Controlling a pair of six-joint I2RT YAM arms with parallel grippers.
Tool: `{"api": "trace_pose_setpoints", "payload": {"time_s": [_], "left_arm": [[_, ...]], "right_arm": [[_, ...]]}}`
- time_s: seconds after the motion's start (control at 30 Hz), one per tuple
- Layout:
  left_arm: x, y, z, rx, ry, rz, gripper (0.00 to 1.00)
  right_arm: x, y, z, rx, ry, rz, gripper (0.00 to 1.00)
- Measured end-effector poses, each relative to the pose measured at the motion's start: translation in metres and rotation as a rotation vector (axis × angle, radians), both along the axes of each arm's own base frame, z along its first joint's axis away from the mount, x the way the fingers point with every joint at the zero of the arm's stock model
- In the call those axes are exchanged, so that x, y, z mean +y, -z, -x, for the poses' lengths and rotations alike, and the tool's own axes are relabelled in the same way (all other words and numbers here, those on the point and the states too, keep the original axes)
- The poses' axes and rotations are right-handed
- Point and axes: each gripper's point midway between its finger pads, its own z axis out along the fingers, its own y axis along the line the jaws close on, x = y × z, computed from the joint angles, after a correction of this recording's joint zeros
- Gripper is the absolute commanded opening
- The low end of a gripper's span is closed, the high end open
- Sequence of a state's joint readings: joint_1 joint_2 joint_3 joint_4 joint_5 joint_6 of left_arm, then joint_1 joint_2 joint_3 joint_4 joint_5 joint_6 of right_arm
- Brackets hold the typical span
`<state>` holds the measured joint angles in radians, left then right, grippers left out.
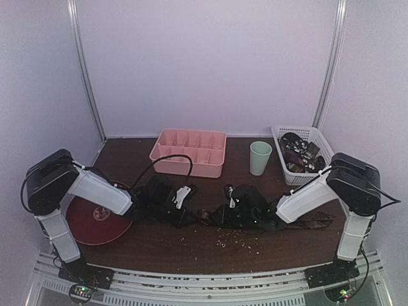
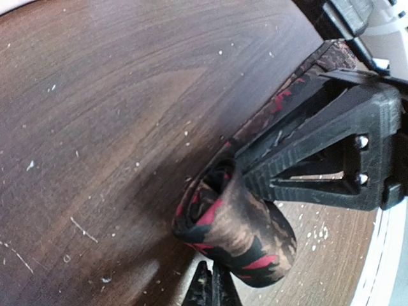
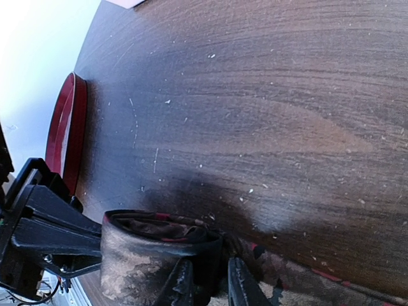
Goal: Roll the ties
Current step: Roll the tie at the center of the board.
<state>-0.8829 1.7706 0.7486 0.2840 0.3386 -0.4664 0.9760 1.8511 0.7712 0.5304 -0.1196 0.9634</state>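
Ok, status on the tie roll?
Left claw shut on tie; right claw pinching it beside the coil. Tie partly rolled, tail flat on table. Only crumbs nearby.

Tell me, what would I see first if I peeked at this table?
You'd spot a red, black and tan tie, half rolled into a coil in the middle of the table. The right gripper pinches it, and the left gripper is shut right at the coil. At the back sit a pink tray, a green cup and a white basket holding more ties.
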Motion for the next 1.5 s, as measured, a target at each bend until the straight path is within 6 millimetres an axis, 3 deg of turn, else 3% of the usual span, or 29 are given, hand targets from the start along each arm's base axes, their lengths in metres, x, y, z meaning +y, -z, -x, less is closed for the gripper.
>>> {"api": "trace_pose_setpoints", "payload": {"time_s": [0.37, 1.2, 1.5], "left_arm": [[-0.014, -0.017, -0.009, -0.021, 0.007, 0.029, 0.00], [-0.022, -0.008, -0.007, -0.015, 0.044, -0.043, 0.13], [-0.016, -0.003, -0.012, -0.023, 0.013, -0.082, 0.16]], "right_arm": [[-0.005, -0.001, 0.001, -0.011, -0.002, 0.015, 0.21], [-0.016, 0.001, 0.004, -0.021, 0.008, 0.034, 0.21], [-0.017, 0.000, 0.004, -0.025, 0.009, 0.034, 0.21]]}}
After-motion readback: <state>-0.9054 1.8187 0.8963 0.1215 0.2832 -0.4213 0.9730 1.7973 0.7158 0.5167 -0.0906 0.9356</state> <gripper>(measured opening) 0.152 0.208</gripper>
